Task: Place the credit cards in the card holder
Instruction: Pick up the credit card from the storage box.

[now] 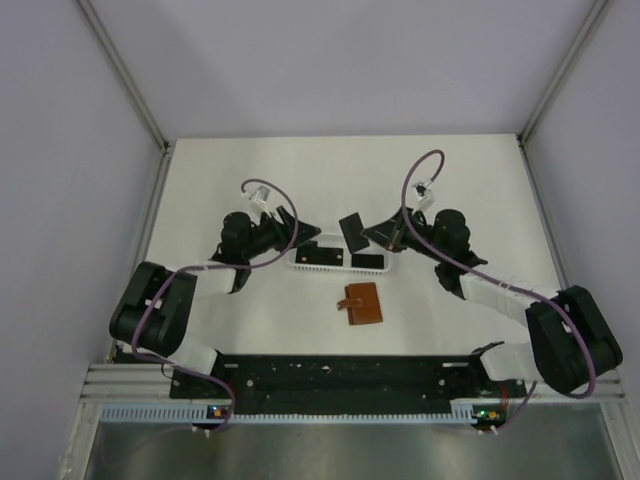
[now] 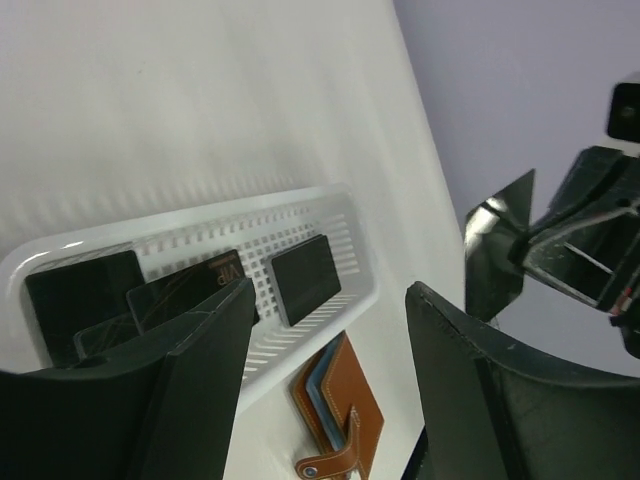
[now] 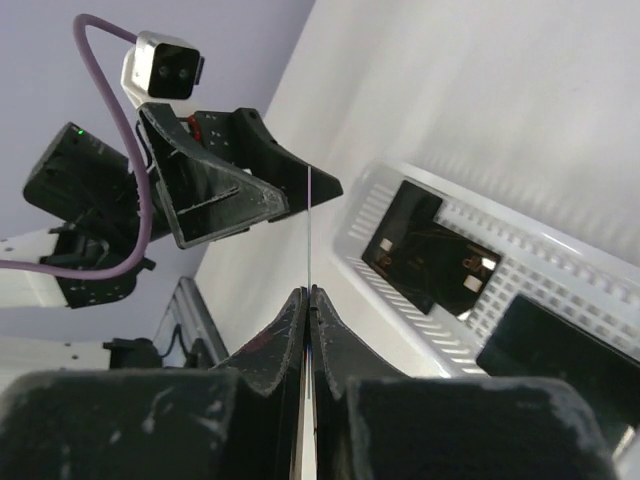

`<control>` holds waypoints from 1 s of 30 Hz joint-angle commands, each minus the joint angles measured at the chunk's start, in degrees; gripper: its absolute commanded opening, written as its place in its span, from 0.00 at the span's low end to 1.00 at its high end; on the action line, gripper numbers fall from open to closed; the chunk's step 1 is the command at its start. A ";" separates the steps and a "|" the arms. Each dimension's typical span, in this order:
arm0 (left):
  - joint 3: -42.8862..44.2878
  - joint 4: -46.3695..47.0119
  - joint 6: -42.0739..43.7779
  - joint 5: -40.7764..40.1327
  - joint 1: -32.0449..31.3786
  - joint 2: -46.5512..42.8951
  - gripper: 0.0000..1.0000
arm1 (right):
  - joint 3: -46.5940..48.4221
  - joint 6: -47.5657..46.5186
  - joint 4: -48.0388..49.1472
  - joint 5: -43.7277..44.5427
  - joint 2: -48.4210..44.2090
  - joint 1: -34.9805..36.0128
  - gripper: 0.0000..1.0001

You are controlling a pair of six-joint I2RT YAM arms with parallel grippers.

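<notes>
Several cards [image 2: 307,278] lie in the basket [image 1: 343,263]; the right gripper [image 3: 310,293] pinches one card [image 1: 352,233] edge-on above it, the left gripper [image 2: 330,290] gapes wide and empty, the holder [image 1: 362,304] lies just beside the basket

right claw [image 3: 311,292] | clamps 1 credit card [image 3: 310,230] edge-on | white basket [image 3: 362,215] holds black cards [image 3: 430,250]

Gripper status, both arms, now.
Left gripper: open, nothing between its fingers.
Right gripper: shut on a credit card, held above the white basket.
</notes>
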 commanded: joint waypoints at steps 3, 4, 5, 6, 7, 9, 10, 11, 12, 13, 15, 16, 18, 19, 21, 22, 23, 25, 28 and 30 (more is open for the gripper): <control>-1.47 16.47 -6.91 6.59 -1.05 -2.27 0.68 | -0.53 15.19 27.70 -10.93 8.78 -0.41 0.00; -1.56 17.88 -7.79 7.12 -1.22 -2.01 0.68 | -0.44 17.04 30.17 -11.55 9.84 -0.50 0.00; -1.73 20.24 -8.93 7.56 -1.22 -1.83 0.68 | -0.44 18.45 32.46 -12.08 11.15 -0.41 0.00; -2.08 22.18 -10.25 7.91 -1.48 -1.66 0.68 | -0.44 19.33 33.79 -12.35 12.04 -0.41 0.00; -2.43 24.81 -11.83 8.18 -1.66 -1.31 0.68 | -0.44 19.95 34.93 -12.35 12.57 -0.58 0.00; -3.22 29.12 -14.64 8.53 -2.19 -0.78 0.68 | -0.61 20.57 35.82 -12.61 13.01 -0.50 0.00; -3.58 31.14 -15.96 8.53 -2.36 -0.51 0.68 | -0.61 20.57 35.82 -12.70 13.01 -0.41 0.00; -3.75 32.55 -16.85 8.53 -2.89 -0.16 0.68 | -0.70 20.57 35.82 -12.70 12.92 -0.50 0.00; -3.84 33.70 -17.55 8.36 -3.24 0.19 0.67 | -0.88 20.57 35.91 -12.70 12.75 -0.50 0.00; -3.76 34.32 -18.08 8.18 -3.77 0.54 0.67 | -0.88 20.66 36.09 -12.79 12.83 -0.50 0.00; -3.23 35.20 -18.52 7.92 -5.34 1.42 0.66 | -0.88 20.84 36.26 -12.96 12.75 -0.50 0.00; -2.97 35.38 -18.61 7.74 -5.88 1.77 0.66 | -0.79 21.10 36.44 -13.05 12.75 -0.41 0.00; -2.35 36.34 -19.14 7.30 -7.19 2.74 0.63 | -0.88 21.27 36.62 -13.31 12.84 -0.50 0.00; -2.00 36.87 -19.49 7.13 -7.64 3.09 0.61 | -0.88 21.28 36.62 -13.49 12.84 -0.50 0.00; -1.30 37.92 -20.19 6.95 -8.43 3.88 0.49 | -1.05 21.28 36.53 -13.58 12.66 -0.41 0.00; -1.03 38.19 -20.46 6.95 -8.69 4.14 0.43 | -1.23 21.10 36.53 -13.58 12.57 -0.50 0.00; -0.77 38.37 -20.55 6.86 -8.96 4.23 0.35 | -1.40 21.01 36.35 -13.67 12.40 -0.41 0.00; -0.50 38.28 -20.55 6.77 -9.22 4.23 0.22 | -1.58 20.40 35.74 -13.84 11.96 -0.41 0.00; -0.42 38.28 -20.64 6.77 -9.31 4.15 0.05 | -1.58 18.65 33.64 -14.37 10.73 -0.50 0.00; -0.42 38.02 -20.55 7.21 -9.31 3.89 0.00 | -1.06 16.72 31.36 -15.07 9.68 -0.41 0.04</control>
